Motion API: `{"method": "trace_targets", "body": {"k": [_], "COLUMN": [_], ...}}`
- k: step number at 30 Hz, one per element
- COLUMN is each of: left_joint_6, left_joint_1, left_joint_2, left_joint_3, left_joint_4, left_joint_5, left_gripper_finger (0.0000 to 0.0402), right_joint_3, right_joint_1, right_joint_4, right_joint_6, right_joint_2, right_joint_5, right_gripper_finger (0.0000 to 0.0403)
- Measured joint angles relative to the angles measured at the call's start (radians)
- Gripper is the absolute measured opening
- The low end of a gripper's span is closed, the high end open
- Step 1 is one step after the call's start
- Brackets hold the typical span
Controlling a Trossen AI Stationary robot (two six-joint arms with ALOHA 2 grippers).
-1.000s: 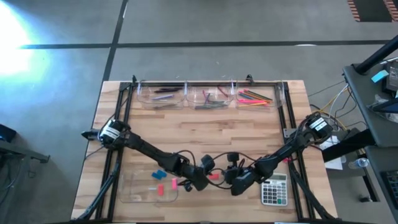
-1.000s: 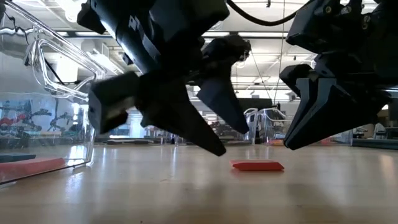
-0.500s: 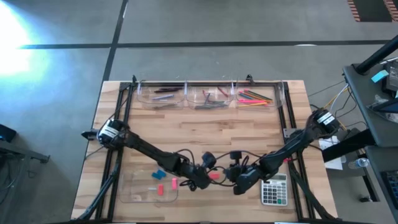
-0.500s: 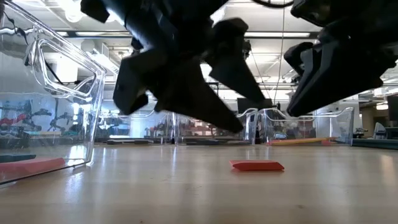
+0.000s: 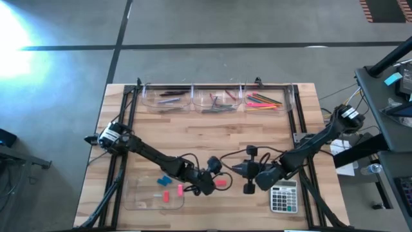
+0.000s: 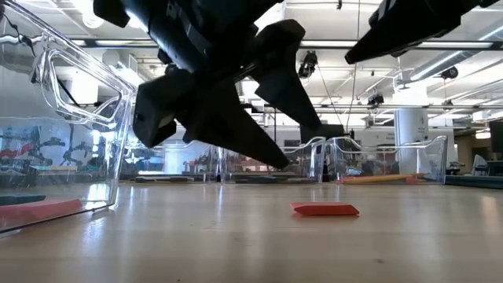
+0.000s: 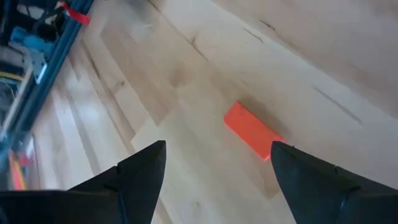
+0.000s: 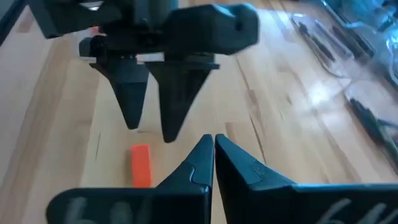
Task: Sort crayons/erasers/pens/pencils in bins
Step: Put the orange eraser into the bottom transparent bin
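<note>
A flat red-orange eraser (image 5: pixel 222 182) lies on the bare wood near the table's near edge; it also shows in the low view (image 6: pixel 324 209), the left wrist view (image 7: pixel 252 130) and the right wrist view (image 8: pixel 141 165). My left gripper (image 7: pixel 217 165) is open and hovers just above and to the left of the eraser, fingers pointing down and touching nothing (image 5: pixel 211 182). My right gripper (image 8: pixel 212 144) is shut and empty, to the right of the eraser and raised above the table (image 5: pixel 236 169). Pens (image 5: pixel 168 96), crayons (image 5: pixel 219 100) and pencils (image 5: pixel 264 100) lie in three clear bins at the far edge.
A shallow clear tray (image 5: pixel 138 196) at the near left holds blue and pink erasers (image 5: pixel 165 180). A grey calculator (image 5: pixel 283 196) lies at the near right, under the right arm. Bare wood lies between the bins and the grippers.
My right gripper has risen, leaving most of the low view. My left gripper has lifted a little above the table and stays over the eraser, which has not moved.
</note>
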Motion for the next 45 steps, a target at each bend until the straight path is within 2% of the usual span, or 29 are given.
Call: {"method": "trace_targets", "body": {"k": [7, 14, 16, 20, 23, 25, 30, 35, 41, 45], "left_joint_6": [0.148, 0.256, 0.286, 0.354, 0.391, 0.413, 0.443, 0.487, 0.489, 0.493], "left_joint_1": [-0.009, -0.015, -0.016, -0.016, -0.016, -0.016, -0.016, -0.015, -0.013, -0.013], "left_joint_2": [0.042, 0.071, 0.072, 0.083, 0.09, 0.098, 0.11, 0.121, 0.129, 0.131], "left_joint_3": [-0.002, 0.0, 0.0, 0.001, 0.001, 0.003, 0.003, 0.009, 0.011, 0.007], "left_joint_4": [0.015, 0.033, 0.034, 0.038, 0.046, 0.048, 0.083, 0.09, 0.098, 0.119], "left_joint_5": [-0.001, -0.001, -0.001, -0.001, -0.001, -0.002, -0.009, -0.01, -0.013, -0.025], "left_gripper_finger": [0.0274, 0.0274, 0.0274, 0.0274, 0.0274, 0.0274, 0.0274, 0.0274, 0.0274, 0.0274], "right_joint_3": [-0.029, -0.163, -0.223, -0.341, -0.396, -0.401, -0.359, -0.255, -0.094, -0.04], "right_joint_1": [-0.001, -0.003, -0.005, -0.021, -0.022, -0.023, -0.023, -0.023, -0.041, -0.058], "right_joint_4": [-0.024, 0.038, 0.139, 0.447, 0.637, 0.677, 0.67, 0.644, 0.418, 0.331], "right_joint_6": [0.203, 0.486, 0.534, 0.571, 0.576, 0.599, 0.615, 0.488, 0.458, 0.456], "right_joint_2": [0.006, 0.009, 0.007, 0.028, 0.074, 0.111, 0.222, 0.339, 0.441, 0.479], "right_joint_5": [-0.003, -0.057, -0.082, -0.211, -0.222, -0.234, -0.256, -0.308, -0.323, -0.332], "right_gripper_finger": [0.0009, 0.0009, 0.0009, 0.0009, 0.0009, 0.0009, 0.0009, 0.0009, 0.0009, 0.0009]}}
